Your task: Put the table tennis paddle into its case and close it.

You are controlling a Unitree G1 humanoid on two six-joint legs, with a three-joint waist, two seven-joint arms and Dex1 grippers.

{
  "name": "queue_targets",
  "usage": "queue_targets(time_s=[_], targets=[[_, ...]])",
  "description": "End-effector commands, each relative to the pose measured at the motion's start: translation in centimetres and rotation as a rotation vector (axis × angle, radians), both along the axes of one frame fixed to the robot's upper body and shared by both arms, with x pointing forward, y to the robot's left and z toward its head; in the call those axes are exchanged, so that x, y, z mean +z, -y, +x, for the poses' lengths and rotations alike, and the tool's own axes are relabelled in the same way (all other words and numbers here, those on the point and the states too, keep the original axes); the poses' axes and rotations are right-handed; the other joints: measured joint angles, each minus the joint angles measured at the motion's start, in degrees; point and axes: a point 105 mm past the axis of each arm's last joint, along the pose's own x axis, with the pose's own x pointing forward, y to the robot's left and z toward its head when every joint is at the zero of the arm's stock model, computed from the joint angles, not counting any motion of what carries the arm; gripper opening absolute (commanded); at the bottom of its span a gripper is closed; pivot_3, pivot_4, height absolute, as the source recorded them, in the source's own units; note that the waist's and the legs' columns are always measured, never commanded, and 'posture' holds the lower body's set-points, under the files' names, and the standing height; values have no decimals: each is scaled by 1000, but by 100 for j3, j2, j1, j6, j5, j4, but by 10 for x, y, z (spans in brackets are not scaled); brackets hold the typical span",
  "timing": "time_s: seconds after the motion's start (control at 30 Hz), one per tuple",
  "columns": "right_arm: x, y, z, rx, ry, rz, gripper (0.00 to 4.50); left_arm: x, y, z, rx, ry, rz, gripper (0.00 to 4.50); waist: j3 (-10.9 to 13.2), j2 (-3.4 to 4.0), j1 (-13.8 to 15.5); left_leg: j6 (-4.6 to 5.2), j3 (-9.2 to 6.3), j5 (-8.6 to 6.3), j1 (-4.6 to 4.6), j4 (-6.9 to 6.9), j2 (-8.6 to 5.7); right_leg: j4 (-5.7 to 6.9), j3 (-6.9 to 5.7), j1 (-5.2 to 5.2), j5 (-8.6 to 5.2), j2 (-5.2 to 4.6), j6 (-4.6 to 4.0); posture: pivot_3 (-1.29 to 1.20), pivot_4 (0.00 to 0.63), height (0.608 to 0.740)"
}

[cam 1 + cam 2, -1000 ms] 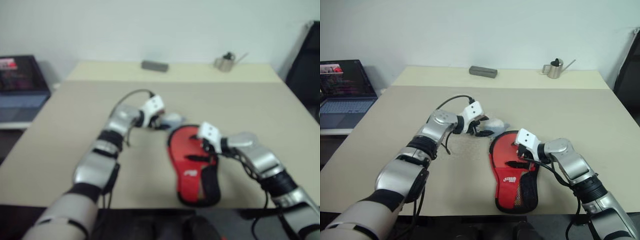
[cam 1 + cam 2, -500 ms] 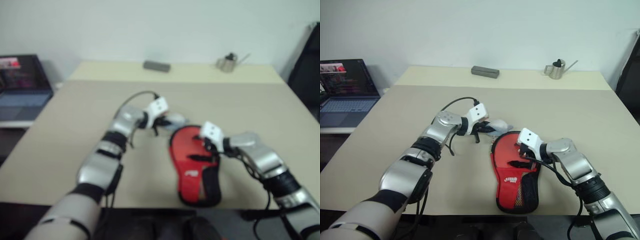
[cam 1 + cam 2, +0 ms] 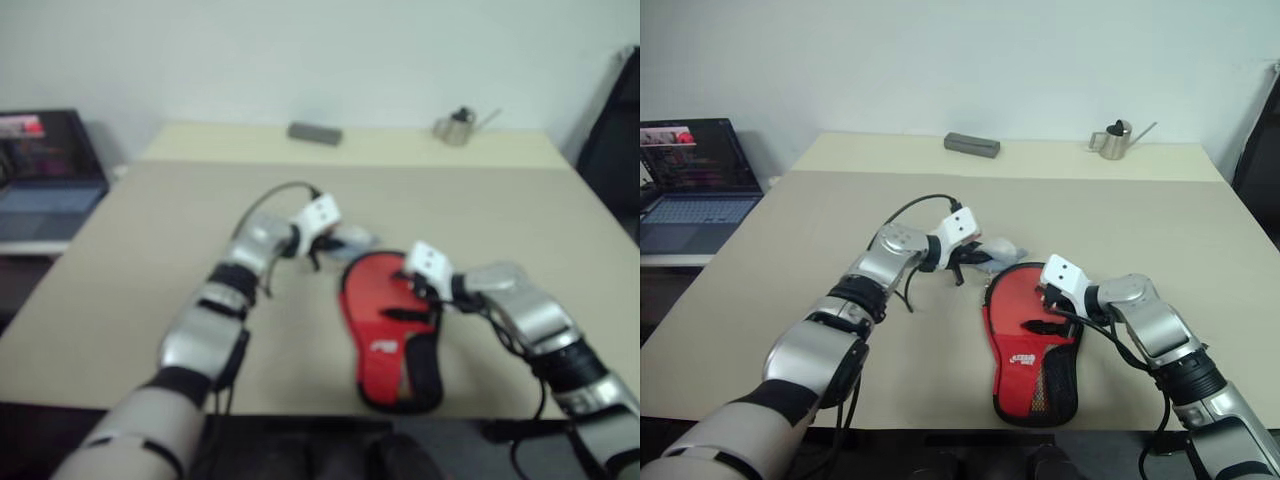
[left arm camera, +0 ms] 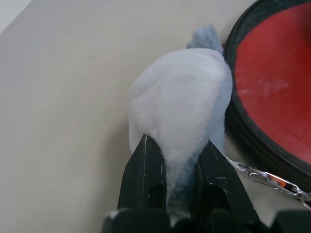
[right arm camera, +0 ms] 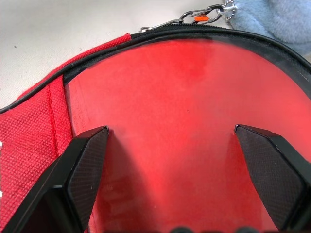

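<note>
The case [image 3: 1028, 345] lies near the front edge of the beige surface [image 3: 1160, 240], its narrow handle end toward the robot and its round end away. Its red outer flap bears a small white mark, and black trim runs along the edge; at the near end the opening shows dark lining. The table tennis paddle [image 5: 189, 121] sits inside the round part of the case, its red face showing through the clear window.

The right end effector [image 3: 1048, 312] hovers over the round part of the case with its two black fingers [image 5: 85, 170] spread wide, one on each side above the red face, holding nothing.

Just beyond the round end of the case, a pale blue and white plush charm [image 4: 182, 104] rests on the surface beside the black zip edge, joined to it by a small metal chain [image 4: 265, 177]. The left end effector [image 3: 962, 262] is clamped tight on the near end of this plush charm, its fingers pinching the soft fabric.

Farther off, a grey flat block [image 3: 971, 145] and a small metal watering can [image 3: 1112, 140] stand at the far edge of the surface. An open laptop [image 3: 685, 185] sits off to the left.
</note>
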Motion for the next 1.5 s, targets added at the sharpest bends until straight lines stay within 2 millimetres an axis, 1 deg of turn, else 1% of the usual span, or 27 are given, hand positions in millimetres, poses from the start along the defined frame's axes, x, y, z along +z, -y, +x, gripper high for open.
queue_targets(time_s=[0.03, 0.3, 0.5, 0.67, 0.8, 0.97, 1.2, 1.37, 1.5], targets=[[-23, 11, -6, -23, -65, -83, 4500, 8, 6, 6, 19, 55, 28, 276, -4, -2, 7, 0, 0, 0, 1, 0, -1, 0, 0, 2, 0, 0, 1, 0, 150, 740], [-26, 10, -6, -32, -67, -92, 4500, 13, 6, 17, 101, 100, 59, 276, -18, -4, 11, 2, -3, 1, 2, 1, -15, 1, 1, 4, 6, 0, 12, 0, 150, 740], [-27, 9, -5, -34, -67, -95, 4500, 18, 16, 19, 117, 125, 42, 276, -27, -6, 11, 9, -7, 6, 3, 1, -25, 3, 2, 6, 10, -3, 19, 0, 150, 740], [-28, 8, -4, -34, -67, -99, 4500, 25, 33, 19, 101, 160, 28, 275, -33, -10, 11, 18, -12, 12, 3, 1, -39, 3, 0, 9, 16, -13, 28, 0, 150, 740], [-28, 8, -4, -32, -68, -101, 4500, 31, 43, 20, 94, 192, 25, 275, -34, -11, 7, 23, -11, 15, 2, 1, -46, 2, 3, 10, 20, -19, 36, 0, 150, 740], [-28, 8, -3, -34, -70, -105, 4500, 34, 60, 14, 27, 201, 27, 275, -33, -12, -10, 23, -10, 16, 1, -2, -45, -2, 4, 7, 20, -19, 36, 0, 150, 740], [-30, 10, -4, -37, -80, -113, 4500, 36, 74, 10, -8, 226, 46, 275, -33, -12, -11, 23, -9, 16, 0, -2, -46, -3, 6, 7, 20, -19, 36, 0, 150, 740], [-30, 11, -5, -37, -79, -115, 4500, 42, 83, 10, -4, 245, 26, 275, -33, -12, -11, 23, -8, 15, 0, -2, -46, -3, 5, 7, 19, -19, 37, 0, 150, 740], [-29, 10, -6, -41, -81, -112, 4500, 46, 95, 8, -15, 278, 28, 275, -33, -12, -8, 23, -9, 15, -1, -2, -47, -4, 5, 7, 19, -20, 37, 0, 150, 740]])
